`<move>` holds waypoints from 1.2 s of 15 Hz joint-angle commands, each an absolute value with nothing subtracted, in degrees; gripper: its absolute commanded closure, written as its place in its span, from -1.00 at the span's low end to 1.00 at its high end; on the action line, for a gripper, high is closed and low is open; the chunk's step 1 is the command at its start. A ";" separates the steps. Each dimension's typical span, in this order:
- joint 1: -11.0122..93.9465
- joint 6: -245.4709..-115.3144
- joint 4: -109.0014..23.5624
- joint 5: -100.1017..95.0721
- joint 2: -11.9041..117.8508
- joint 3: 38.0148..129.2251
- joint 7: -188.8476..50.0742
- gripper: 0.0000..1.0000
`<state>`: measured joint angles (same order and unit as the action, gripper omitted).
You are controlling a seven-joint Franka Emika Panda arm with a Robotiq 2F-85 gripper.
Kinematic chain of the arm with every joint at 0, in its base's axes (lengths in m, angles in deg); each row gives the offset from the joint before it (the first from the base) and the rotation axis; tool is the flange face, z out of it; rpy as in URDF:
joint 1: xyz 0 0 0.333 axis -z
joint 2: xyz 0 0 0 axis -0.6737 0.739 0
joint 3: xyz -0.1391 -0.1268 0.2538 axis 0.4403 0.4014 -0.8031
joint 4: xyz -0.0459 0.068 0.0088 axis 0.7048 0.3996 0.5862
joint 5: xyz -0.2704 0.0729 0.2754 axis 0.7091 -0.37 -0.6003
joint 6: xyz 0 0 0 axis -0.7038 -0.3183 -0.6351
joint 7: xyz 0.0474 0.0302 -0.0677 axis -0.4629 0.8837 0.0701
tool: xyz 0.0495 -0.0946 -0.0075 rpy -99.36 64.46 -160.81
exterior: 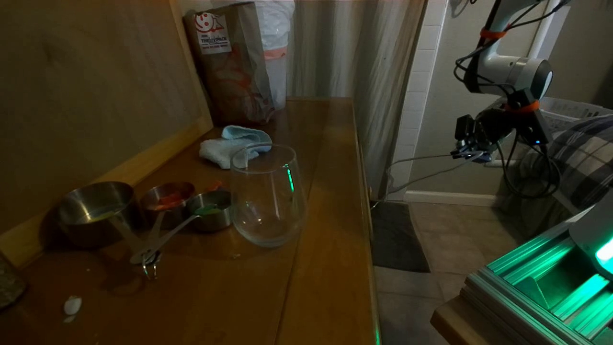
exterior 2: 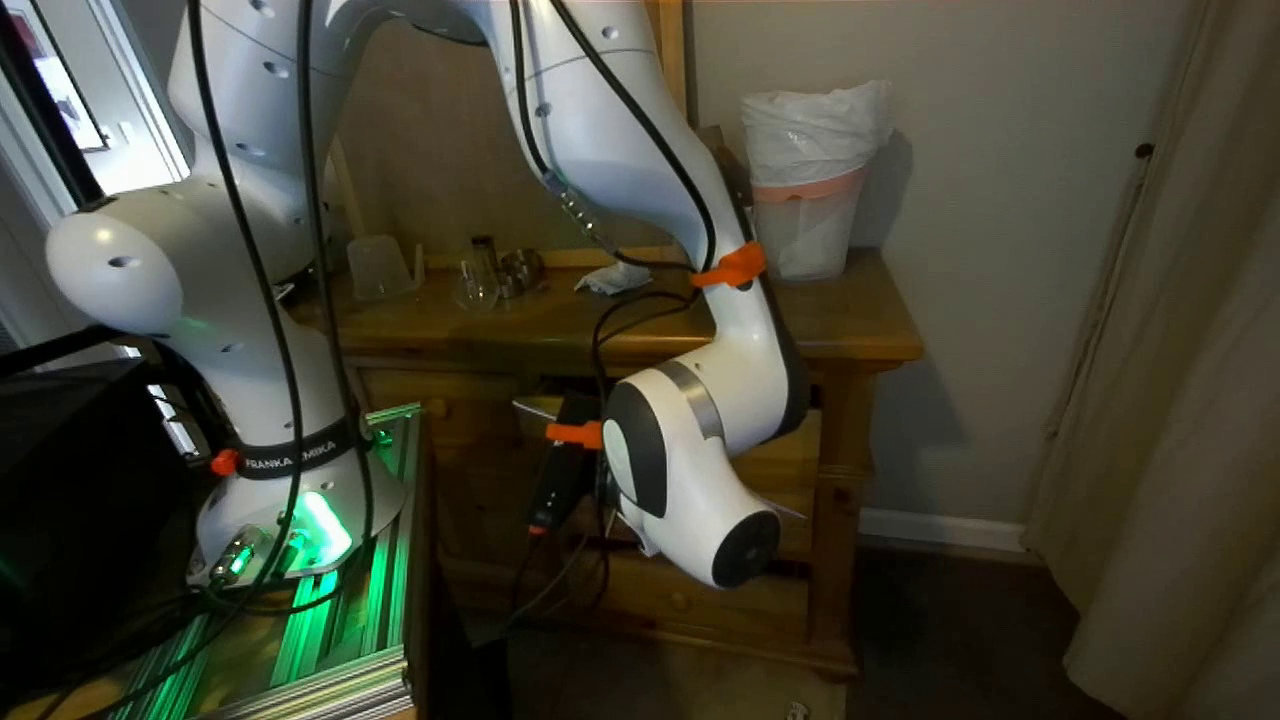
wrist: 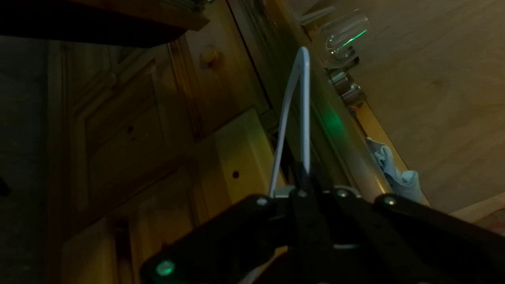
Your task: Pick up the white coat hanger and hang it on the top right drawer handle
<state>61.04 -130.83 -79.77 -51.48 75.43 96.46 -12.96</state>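
The white coat hanger (wrist: 305,118) extends ahead of my gripper (wrist: 302,185) in the wrist view, its narrow bent end pointing toward the dresser. The gripper is shut on it. In an exterior view the gripper (exterior: 467,152) holds the hanger in the air, and its thin lines reach to the dresser's front edge; contact there cannot be told. In an exterior view the arm hides the gripper, and a pale hanger tip (exterior 2: 535,409) shows beside it. A round drawer knob (wrist: 209,55) is on a dresser drawer. A neighbouring drawer (wrist: 244,154) stands slightly out, with a dark hole in its front.
On the dresser top (exterior: 330,215) are a clear glass (exterior: 268,201), metal measuring cups (exterior: 98,211), a blue cloth (exterior: 230,146) and a paper bag (exterior: 230,72). A lined white bin (exterior 2: 810,200) stands at its end. The robot's table edge (wrist: 193,19) juts in.
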 commanded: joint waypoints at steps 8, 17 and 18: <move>56.74 -136.67 -84.82 -48.38 64.99 92.24 -22.56 0.98; 53.45 -140.40 -87.76 -45.18 54.12 90.04 -36.63 0.98; 53.17 -140.61 -87.65 -45.09 53.33 89.65 -38.01 0.98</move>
